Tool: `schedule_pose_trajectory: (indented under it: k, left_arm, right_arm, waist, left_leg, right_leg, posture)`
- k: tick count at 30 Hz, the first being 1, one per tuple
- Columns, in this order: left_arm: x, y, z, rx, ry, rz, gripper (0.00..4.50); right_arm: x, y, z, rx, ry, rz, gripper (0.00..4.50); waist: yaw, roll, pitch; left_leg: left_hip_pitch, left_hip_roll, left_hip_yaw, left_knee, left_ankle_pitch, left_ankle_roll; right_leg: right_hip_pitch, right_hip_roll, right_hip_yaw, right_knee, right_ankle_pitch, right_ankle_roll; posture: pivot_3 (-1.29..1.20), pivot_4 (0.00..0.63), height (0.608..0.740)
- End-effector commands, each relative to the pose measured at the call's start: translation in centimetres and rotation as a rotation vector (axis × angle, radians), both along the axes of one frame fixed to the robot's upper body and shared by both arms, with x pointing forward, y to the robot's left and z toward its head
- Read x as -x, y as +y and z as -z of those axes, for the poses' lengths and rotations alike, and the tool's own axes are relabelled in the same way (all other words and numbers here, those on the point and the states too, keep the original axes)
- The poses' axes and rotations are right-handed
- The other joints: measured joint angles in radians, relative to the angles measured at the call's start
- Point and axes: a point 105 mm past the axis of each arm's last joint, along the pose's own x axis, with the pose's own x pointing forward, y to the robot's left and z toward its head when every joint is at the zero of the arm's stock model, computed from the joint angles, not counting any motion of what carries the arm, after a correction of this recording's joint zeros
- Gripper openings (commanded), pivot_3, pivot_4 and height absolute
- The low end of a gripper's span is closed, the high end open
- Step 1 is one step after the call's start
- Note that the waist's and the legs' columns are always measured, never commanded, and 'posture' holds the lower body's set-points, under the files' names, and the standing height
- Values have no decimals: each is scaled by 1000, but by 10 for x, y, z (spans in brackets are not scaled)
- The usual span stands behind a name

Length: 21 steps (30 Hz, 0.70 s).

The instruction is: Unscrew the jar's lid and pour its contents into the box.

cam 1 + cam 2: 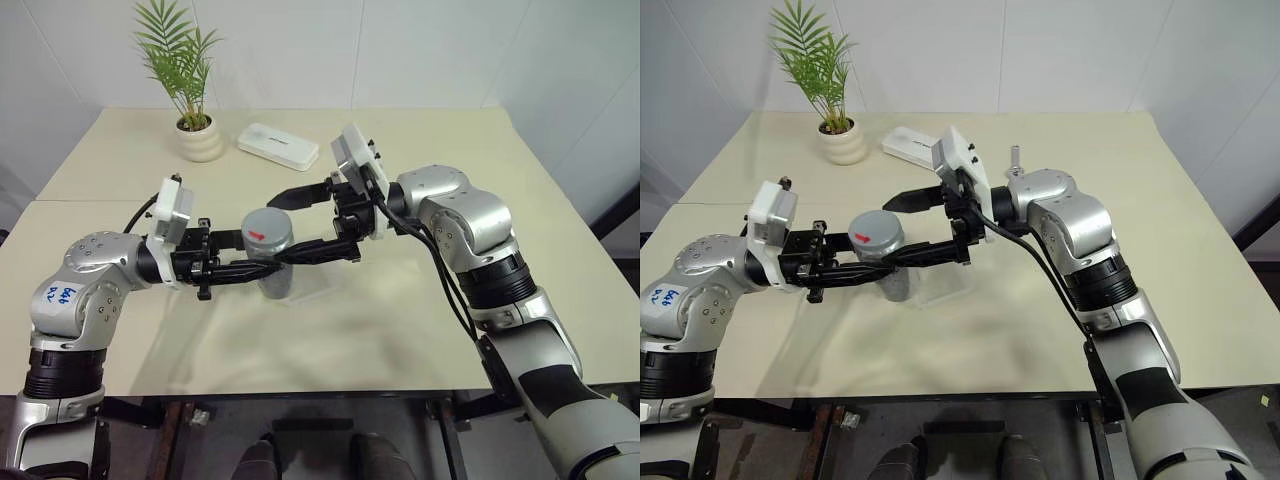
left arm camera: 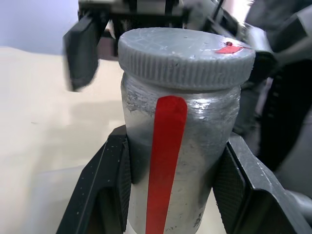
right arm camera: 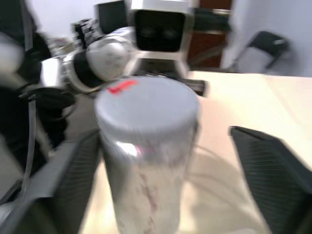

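Clamping the jar [image 2: 170,161] by its body, my left gripper [image 1: 262,272] holds it above the clear box [image 1: 318,290]. My right gripper [image 1: 300,222] stands spread around the lid [image 2: 185,56], which remains seated on the jar.

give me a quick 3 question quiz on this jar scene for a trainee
1. True or false: the lid is already off the jar.
2. Which gripper is clamped on the jar's body: a) left gripper b) right gripper?
3. What stands at the table's far left corner?

Key:
1. False, it still sits on the jar.
2. a; the right one's fingers are spread wide around the lid.
3. A potted plant, with a flat white case beside it.
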Motion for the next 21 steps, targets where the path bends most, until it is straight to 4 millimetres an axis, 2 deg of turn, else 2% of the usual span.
schedule_pose_trajectory:
  k: [1,6,12,21]
  left_arm:
    - [8,1,-5,23,-41,5,1874]
    - [4,5,-2,48,-35,-50,1874]
    - [0,-1,-1,59,-40,-64,1874]
    - [3,-10,-1,59,-42,-34,1874]
  right_arm:
    - [-3,-11,-22,-82,-38,53,4457]
    - [11,-5,-21,-99,-23,17,4457]
    - [29,14,-18,-113,-4,-36,4457]
    - [14,34,-14,-103,-14,51,4457]
  waist:
    - [2,0,0]
    - [8,0,0]
    - [5,0,0]
    - [7,0,0]
  left_leg:
    - [0,0,0,0,0,0]
    - [0,0,0,0,0,0]
    - [0,0,0,0,0,0]
    - [0,0,0,1,0,0]
  right_leg:
    - [0,0,0,0,0,0]
    - [0,0,0,0,0,0]
    - [0,0,0,1,0,0]
    - [0,0,0,1,0,0]
  posture:
    - [0,150,740]
    - [0,150,740]
    - [0,150,740]
    - [0,150,740]
